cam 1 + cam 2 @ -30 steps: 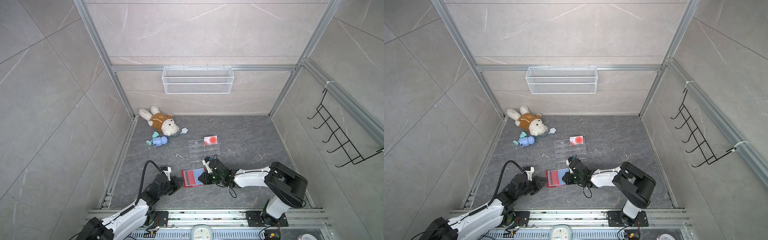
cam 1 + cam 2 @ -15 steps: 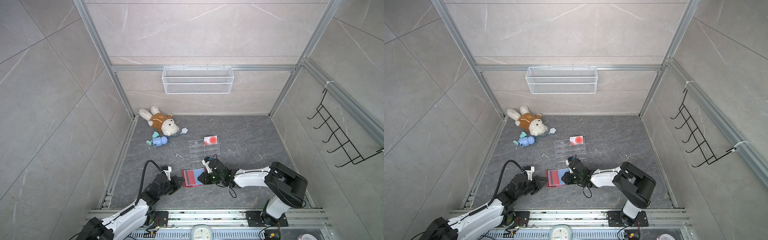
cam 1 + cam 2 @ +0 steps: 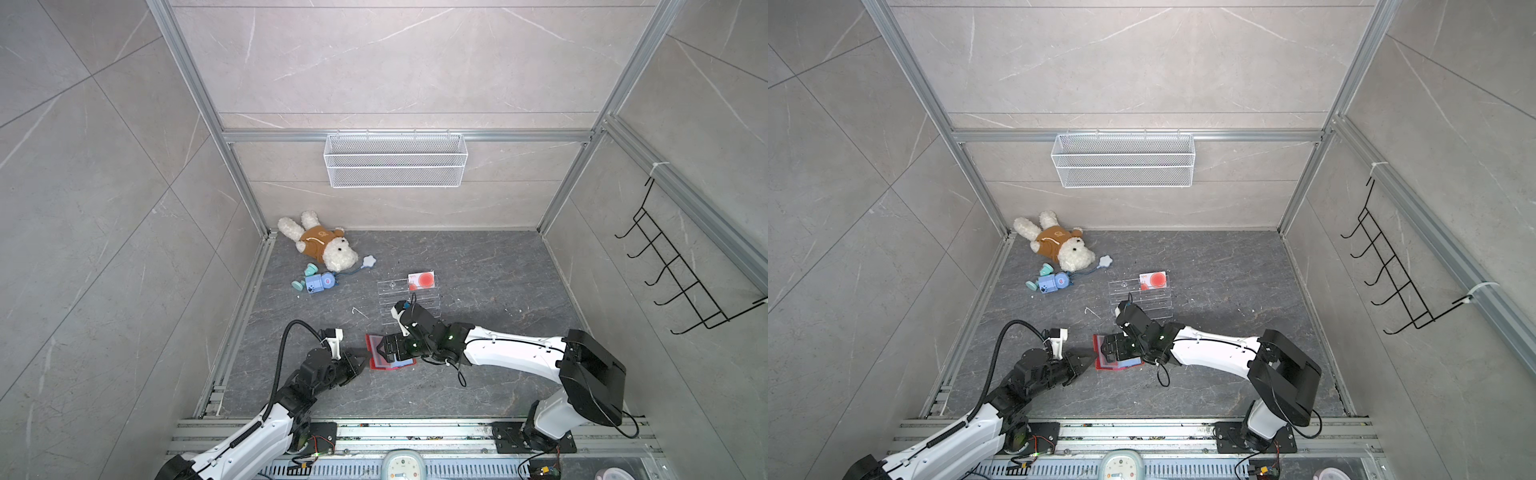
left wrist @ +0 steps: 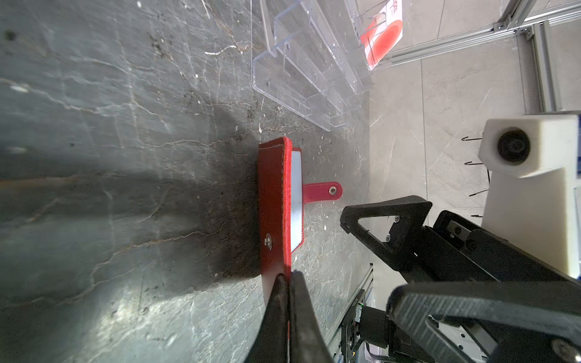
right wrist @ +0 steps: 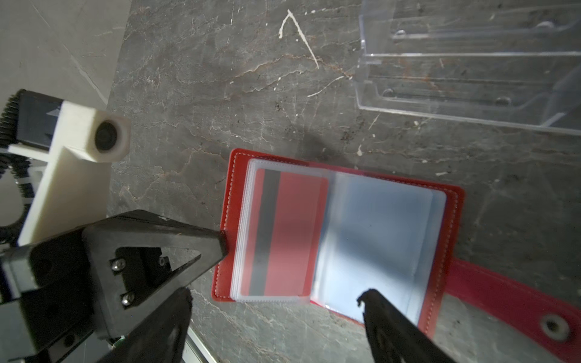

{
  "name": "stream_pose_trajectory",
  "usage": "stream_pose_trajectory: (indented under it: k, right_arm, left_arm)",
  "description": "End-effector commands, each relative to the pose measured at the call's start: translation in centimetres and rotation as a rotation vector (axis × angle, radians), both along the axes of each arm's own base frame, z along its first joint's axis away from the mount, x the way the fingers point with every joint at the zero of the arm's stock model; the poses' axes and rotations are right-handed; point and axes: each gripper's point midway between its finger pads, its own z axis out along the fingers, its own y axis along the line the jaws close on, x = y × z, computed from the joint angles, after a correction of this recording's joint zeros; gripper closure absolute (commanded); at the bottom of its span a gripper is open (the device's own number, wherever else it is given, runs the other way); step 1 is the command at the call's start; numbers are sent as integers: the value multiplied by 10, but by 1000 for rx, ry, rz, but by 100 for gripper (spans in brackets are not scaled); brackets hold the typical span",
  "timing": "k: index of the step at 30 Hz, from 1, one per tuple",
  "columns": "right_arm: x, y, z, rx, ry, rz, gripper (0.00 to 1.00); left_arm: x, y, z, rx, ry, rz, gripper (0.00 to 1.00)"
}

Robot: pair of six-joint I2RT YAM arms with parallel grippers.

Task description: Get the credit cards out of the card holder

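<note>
Right wrist view: jaws release

Jaws newly spread, the right gripper (image 5: 275,295) hovers over the card holder (image 5: 452,201), open on the table (image 5: 220,78); the left gripper (image 5: 221,242) clamps its cover. One sleeved credit card (image 5: 292,232) awaits a fresh grasp.

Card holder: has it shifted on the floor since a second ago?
Yes. In a top view the holder lies on the near side of the clear stand, slightly closer to it than before.

White arm links (image 3: 511,351), black joints (image 3: 590,374), triangular black gripper fingers (image 5: 151,245), silver screws (image 5: 117,264), corrugated cable (image 3: 282,349).
</note>
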Motion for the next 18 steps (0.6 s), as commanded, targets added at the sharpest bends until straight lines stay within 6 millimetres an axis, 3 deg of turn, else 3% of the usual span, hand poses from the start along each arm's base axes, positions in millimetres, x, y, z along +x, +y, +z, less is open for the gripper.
stream_pose_trajectory:
  k: [1, 18]
  right_arm:
    - [-2, -16, -30, -154, 31, -16, 10]
    - [-2, 9, -40, -129, 53, 25, 10]
  left_arm:
    - [-3, 2, -7, -1, 6, 3, 100]
    - [-4, 3, -13, 16, 24, 5, 100]
